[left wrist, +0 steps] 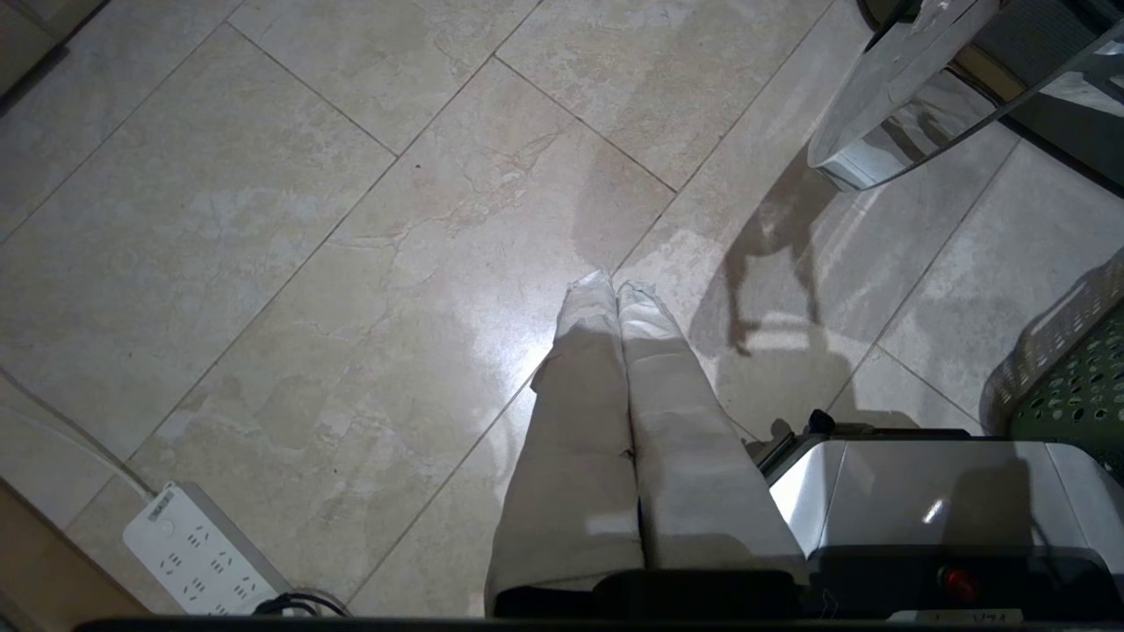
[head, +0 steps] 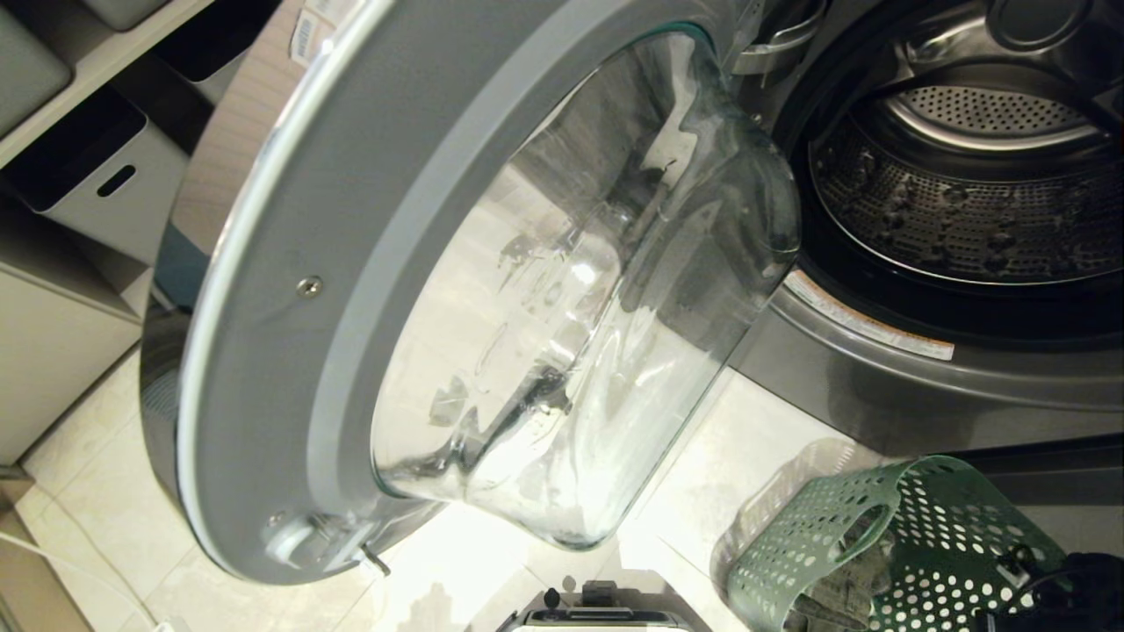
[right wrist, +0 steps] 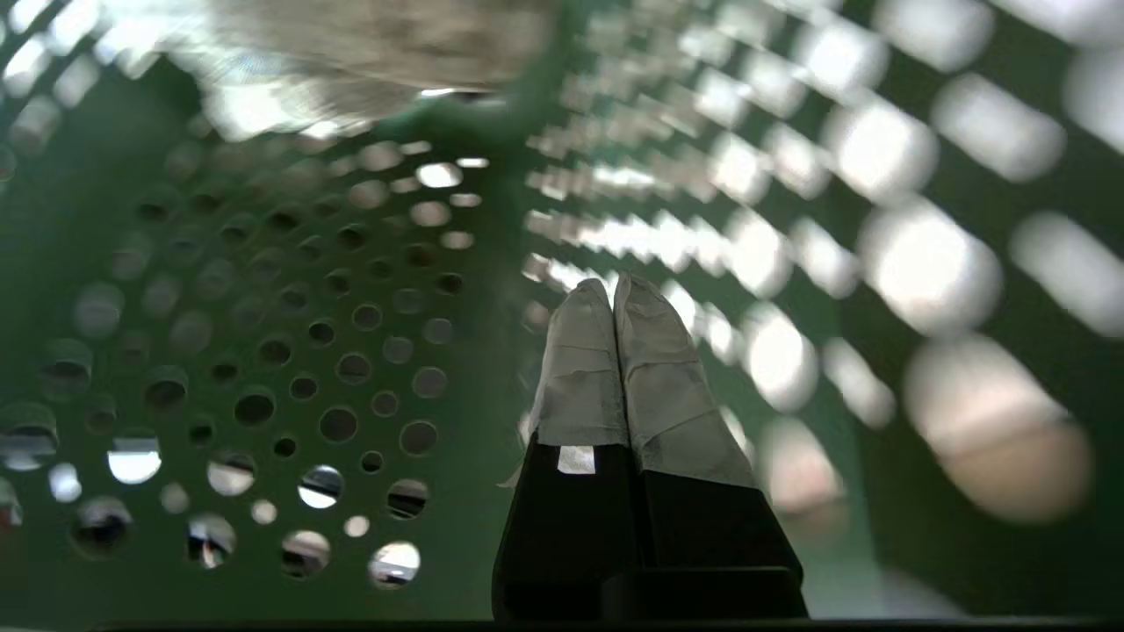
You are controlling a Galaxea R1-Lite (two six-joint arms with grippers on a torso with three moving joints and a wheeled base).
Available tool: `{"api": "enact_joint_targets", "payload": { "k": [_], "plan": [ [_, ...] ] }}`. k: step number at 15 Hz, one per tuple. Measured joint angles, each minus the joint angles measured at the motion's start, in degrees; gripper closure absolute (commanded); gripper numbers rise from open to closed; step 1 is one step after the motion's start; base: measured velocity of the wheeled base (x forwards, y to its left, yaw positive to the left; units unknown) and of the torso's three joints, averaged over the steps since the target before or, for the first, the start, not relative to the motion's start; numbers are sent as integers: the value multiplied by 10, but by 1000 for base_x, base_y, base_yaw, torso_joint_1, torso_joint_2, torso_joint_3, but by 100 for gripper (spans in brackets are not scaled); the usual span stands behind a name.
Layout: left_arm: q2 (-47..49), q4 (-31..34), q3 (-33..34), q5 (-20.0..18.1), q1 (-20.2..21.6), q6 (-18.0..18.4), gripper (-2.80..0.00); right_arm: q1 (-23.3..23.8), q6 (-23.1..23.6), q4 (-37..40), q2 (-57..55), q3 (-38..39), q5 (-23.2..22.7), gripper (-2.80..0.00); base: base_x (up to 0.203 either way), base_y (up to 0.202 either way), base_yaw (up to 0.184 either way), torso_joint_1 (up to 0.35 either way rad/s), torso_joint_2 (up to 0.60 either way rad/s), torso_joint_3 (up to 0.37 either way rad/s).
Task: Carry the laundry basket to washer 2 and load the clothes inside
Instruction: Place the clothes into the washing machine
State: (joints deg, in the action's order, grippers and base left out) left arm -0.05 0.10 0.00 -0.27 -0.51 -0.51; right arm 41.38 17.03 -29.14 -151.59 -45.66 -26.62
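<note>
Right gripper [right wrist: 615, 290], fingertips pressed together and empty, points into the laundry basket [right wrist: 263, 351]; its wrist view shows perforated green walls on every side of the taped fingers [right wrist: 580, 351], touching none of them that can be seen. Ahead of the fingertips, against the basket's far side, lies a blurred pale mass, the clothes [right wrist: 369, 44], apart from the gripper. In the head view only a dark part of the right arm [head: 1080, 588] shows, at the basket's near rim; the gripper itself is hidden there.

Left gripper [left wrist: 616, 290], likewise fully closed on nothing, hangs pointing down over the tiled floor [left wrist: 307, 219] beside the robot's base [left wrist: 922, 491]. A white power strip [left wrist: 193, 553] lies on the floor well off to one side of it, and the basket's corner [left wrist: 1076, 386] stands beyond the base on the other side.

Washer 2 [head: 878, 377] stands above and behind the basket [head: 825, 535], its glass door [head: 544, 290] swung wide open and the steel drum [head: 966, 211] exposed. Grey-green fabric [head: 847, 588] shows inside the basket, which rests on the floor just before the machine's front.
</note>
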Motion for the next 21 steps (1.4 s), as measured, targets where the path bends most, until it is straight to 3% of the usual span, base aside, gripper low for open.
{"api": "enact_joint_targets", "payload": {
  "k": [3,9,10,14,21],
  "plan": [
    [0,0,0,0,0,0,0,-17,25,3,-18,8,-20,0,0,0,0,0,0,0],
    [0,0,0,0,0,0,0,-84,22,-1,11,83,-37,0,0,0,0,0,0,0],
    [0,0,0,0,0,0,0,-98,17,-8,9,85,-37,-280,0,0,0,0,0,0],
    [0,0,0,0,0,0,0,-146,-47,-101,-25,64,-34,-280,0,0,0,0,0,0],
    [0,0,0,0,0,0,0,-173,-53,-199,-99,-10,-8,-280,0,0,0,0,0,0]
  ]
}}
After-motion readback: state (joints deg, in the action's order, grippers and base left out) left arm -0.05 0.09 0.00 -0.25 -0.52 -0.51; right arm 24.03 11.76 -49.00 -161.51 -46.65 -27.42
